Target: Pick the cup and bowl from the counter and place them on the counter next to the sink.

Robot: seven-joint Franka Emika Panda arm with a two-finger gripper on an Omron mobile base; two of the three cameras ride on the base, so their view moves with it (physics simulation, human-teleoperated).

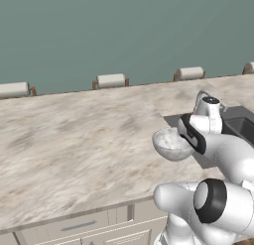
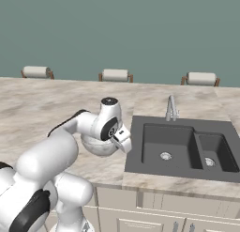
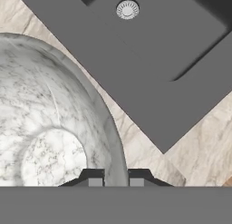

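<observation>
Left base view: one bowl (image 1: 171,144), mouth up, over the beige counter (image 1: 74,140) near its front edge; four rolls (image 1: 111,81) along the teal wall. Right base view: one double-basin sink (image 2: 183,149), bowl just left of it. Hand view: gripper (image 3: 116,177) pinching the bowl's rim.

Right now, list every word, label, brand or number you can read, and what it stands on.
None: no text shows in any view.
The bowl, pinched at its rim by the gripper, bears only speckles.
The sink, faucet and counter are unmarked.
</observation>
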